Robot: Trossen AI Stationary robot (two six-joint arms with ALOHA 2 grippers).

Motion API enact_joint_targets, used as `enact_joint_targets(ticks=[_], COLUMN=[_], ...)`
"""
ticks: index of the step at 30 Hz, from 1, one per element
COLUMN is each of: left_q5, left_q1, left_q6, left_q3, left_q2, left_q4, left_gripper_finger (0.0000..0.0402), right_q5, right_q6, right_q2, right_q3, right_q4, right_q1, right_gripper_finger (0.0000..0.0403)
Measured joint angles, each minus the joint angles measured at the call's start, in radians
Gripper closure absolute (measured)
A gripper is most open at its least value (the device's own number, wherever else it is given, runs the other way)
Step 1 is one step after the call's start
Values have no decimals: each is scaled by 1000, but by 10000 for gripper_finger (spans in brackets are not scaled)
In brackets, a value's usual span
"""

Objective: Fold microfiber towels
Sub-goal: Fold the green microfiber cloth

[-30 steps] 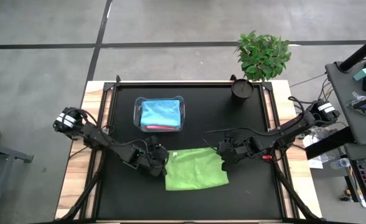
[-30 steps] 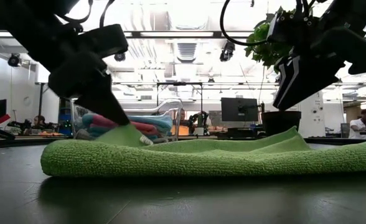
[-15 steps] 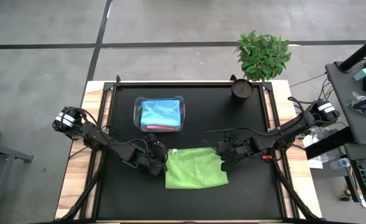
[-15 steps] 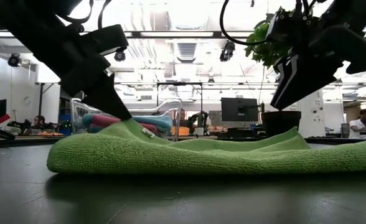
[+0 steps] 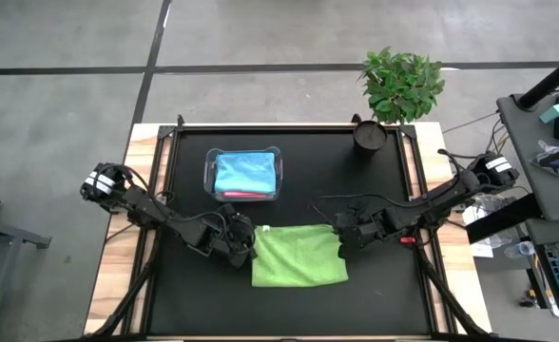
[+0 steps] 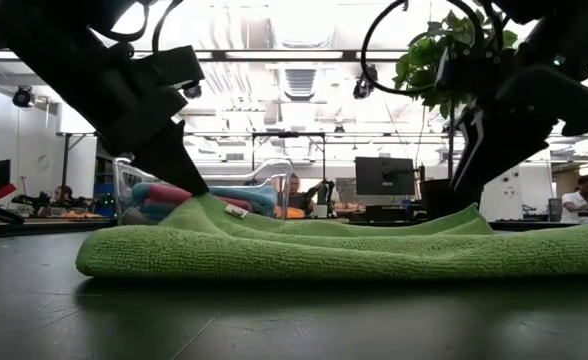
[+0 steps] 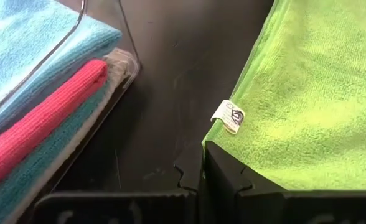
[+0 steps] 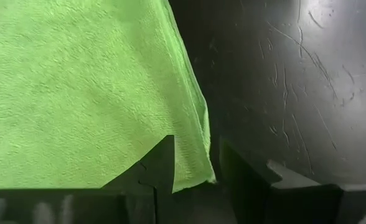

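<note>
Lime green towel [image 5: 298, 255] pinched at 1 corner on the black counter [image 5: 356, 190].
Left gripper [image 5: 244, 243] has its jaws clenched on the towel's 10 o'clock corner; right gripper [image 5: 343, 239] straddles the 2 o'clock corner. Farther back, at 11 o'clock, a clear tub [image 5: 244, 175] holds folded blue [image 7: 21, 31] and pink [image 7: 40, 112] towels.

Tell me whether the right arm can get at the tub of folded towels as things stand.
Probably not right away: the right end effector straddles a corner of the lime green towel, and the clear tub lies across the mat, nearer the left end effector. Nothing stands between.
</note>
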Motion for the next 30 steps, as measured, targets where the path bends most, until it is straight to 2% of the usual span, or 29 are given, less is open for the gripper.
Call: enact_joint_targets(ticks=[7, 18, 22, 27, 30], left_q5=[0, 0, 0, 0, -1], left_q1=[5, 6, 6, 6, 6], left_q6=[-49, -65, -65, -65, -65], left_q3=[-29, -51, -51, -50, -50], left_q2=[0, 0, 0, 0, 0], left_q4=[9, 35, 35, 35, 44], left_gripper_finger=[402, 402, 402, 402, 402], right_q5=[1, 17, 27, 28, 29], right_q6=[1, -5, -4, -29, -56], right_q2=[0, 0, 0, 0, -5], right_q3=[-52, -133, -139, -139, -139], right_q4=[17, 195, 194, 196, 194], right_q1=[0, -2, -5, -5, -5], right_gripper_finger=[284, 293, 320, 383, 391])
